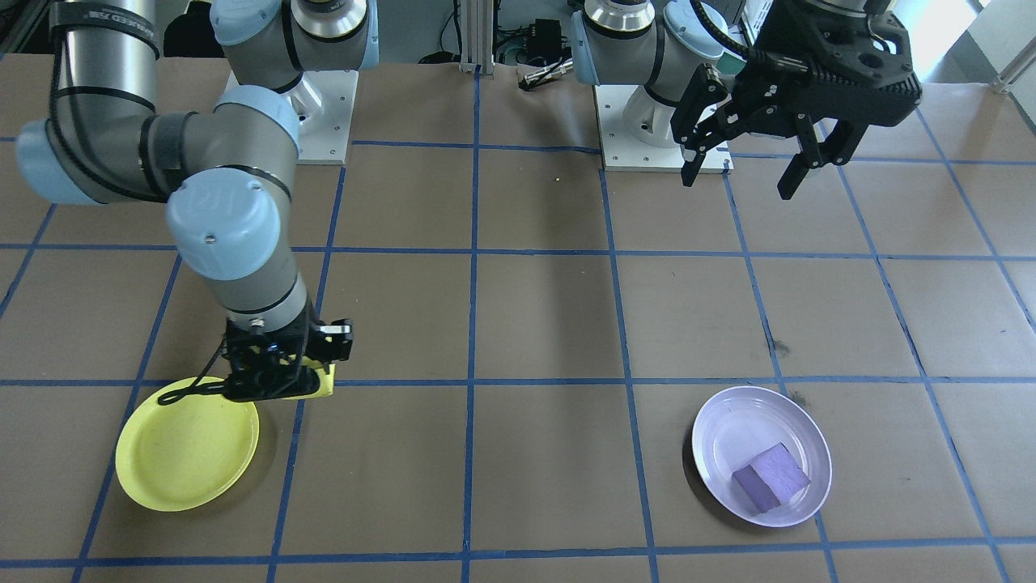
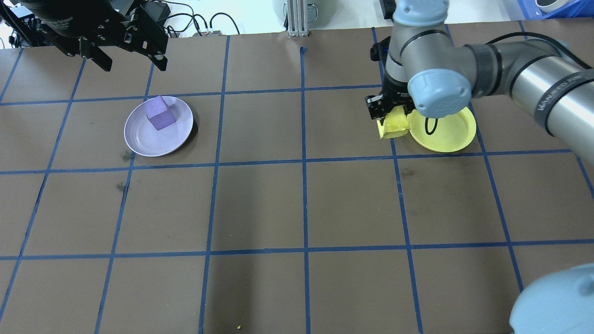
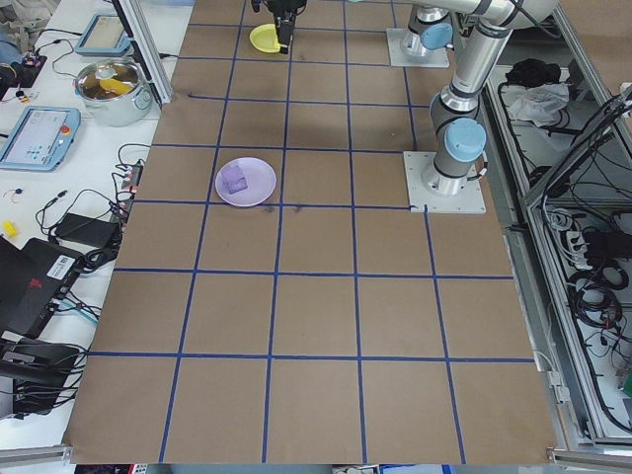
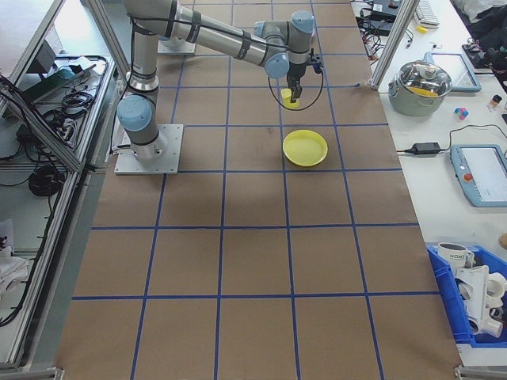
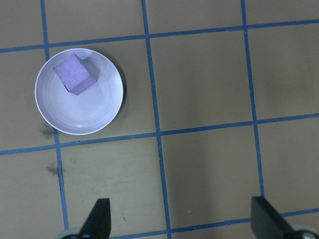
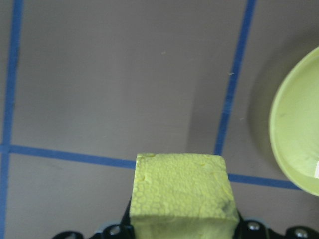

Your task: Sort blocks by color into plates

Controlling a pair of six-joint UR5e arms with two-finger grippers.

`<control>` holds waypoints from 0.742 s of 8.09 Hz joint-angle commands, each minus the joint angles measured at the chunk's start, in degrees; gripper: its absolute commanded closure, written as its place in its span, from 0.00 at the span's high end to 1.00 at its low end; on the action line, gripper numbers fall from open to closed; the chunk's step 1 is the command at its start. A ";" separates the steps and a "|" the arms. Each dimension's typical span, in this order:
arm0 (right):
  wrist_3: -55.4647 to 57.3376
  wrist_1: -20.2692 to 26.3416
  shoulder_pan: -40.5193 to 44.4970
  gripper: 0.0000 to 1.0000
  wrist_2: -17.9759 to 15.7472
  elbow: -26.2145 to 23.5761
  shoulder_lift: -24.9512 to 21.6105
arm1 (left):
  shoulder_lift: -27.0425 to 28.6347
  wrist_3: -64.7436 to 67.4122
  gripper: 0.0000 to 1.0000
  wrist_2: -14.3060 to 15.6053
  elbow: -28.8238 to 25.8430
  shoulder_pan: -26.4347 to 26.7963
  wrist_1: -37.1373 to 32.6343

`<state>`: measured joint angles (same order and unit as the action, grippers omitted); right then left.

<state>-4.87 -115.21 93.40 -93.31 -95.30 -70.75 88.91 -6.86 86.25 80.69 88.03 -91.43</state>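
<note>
In the overhead view, the upper left corner holds the left gripper (image 2: 131, 59), a black angular two-finger tool whose fingers stand spread wide with nothing between them, raised above the brown paper-covered table (image 2: 260, 204) with its grid of blue tape lines (image 2: 304, 162). Just below it, left of centre, sits the round, shallow pale lavender plastic plate (image 2: 139, 139) with a raised rim and a smooth glossy face. Inside it, toward the upper part of the plate, rests the small matte purple cube (image 2: 160, 113), chalky in look and turned slightly askew. The left wrist view shows the same pair in its upper left, cube (image 5: 74, 74) in plate (image 5: 94, 117), well apart from the two dark fingertips (image 5: 98, 219) at the bottom edge.

Further right, in the upper right part of the overhead view, the right gripper (image 2: 393, 121) pinches the small yellow cube (image 2: 393, 126), its black fingers pressed against the cube's sides. In the right wrist view the cube (image 6: 182, 191) fills the bottom centre, and its surface is rough and pebbled, like coarse foam. It is over bare table beside the bright yellow round shallow plastic plate (image 2: 452, 139); it does not touch the table. The plate's smooth curved rim (image 6: 294, 129) shows at the right edge of the wrist view. A loop of black cable (image 2: 431, 126) hangs over the plate.
</note>
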 commanded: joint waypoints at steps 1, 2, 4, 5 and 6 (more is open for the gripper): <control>-8.99 -1.33 -9.27 0.00 -3.81 0.30 0.26 | 0.21 0.27 1.00 1.54 -0.62 -0.57 -5.14; -9.45 -1.42 -10.34 0.00 -4.07 0.30 1.40 | 1.00 0.27 1.00 2.07 -0.71 -0.66 -5.33; -9.63 -5.79 -10.79 0.00 -4.95 0.82 4.12 | 0.83 0.36 1.00 1.99 -0.63 -0.66 -5.33; -9.64 -7.65 -10.87 0.00 -4.95 0.82 5.44 | 0.66 0.36 1.00 1.99 -0.54 -0.66 -5.33; -9.72 -7.75 -10.87 0.00 -5.13 0.74 6.23 | 0.57 0.36 1.00 1.99 -0.36 -0.66 -5.33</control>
<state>-14.41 -121.11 82.68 -98.17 -94.55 -66.43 89.67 -6.51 88.23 80.11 87.38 -96.73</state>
